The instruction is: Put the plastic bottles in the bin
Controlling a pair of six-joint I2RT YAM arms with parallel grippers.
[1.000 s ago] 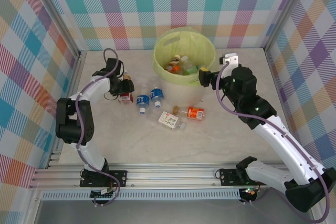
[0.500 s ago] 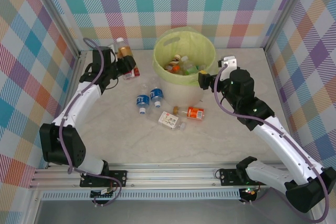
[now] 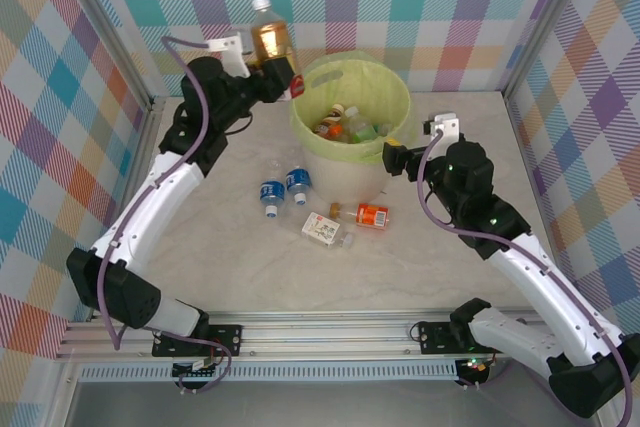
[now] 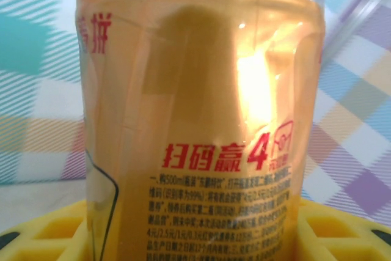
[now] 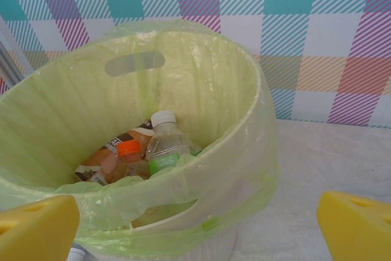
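The amber-labelled clear plastic bottle (image 3: 272, 42) is raised beside the round pale bag-lined bin (image 3: 303, 119), clamped in my left end effector (image 3: 276, 75). My right end effector (image 3: 392, 157) gapes wide, empty. Several binned bottles (image 3: 345, 125) are done; four loose bottles (image 3: 297, 185) wait on the tabletop (image 3: 220, 267). The left wrist view reads the held bottle's red label print; the right wrist view looks into the bin at a white-capped bottle (image 5: 164, 142).

An amber bottle (image 3: 272, 45) with a white cap is held upright in the left gripper (image 3: 270, 75), raised beside the left rim of the bin (image 3: 402, 97). Several bottles (image 3: 345, 125) are seen inside the bin. Two blue-labelled bottles (image 3: 272, 193), an orange-labelled bottle (image 3: 371, 214) and a white-labelled bottle (image 3: 322, 229) are laid on the table (image 3: 250, 267) before it. The right gripper (image 3: 392, 155) is placed just beside the bin's right wall.
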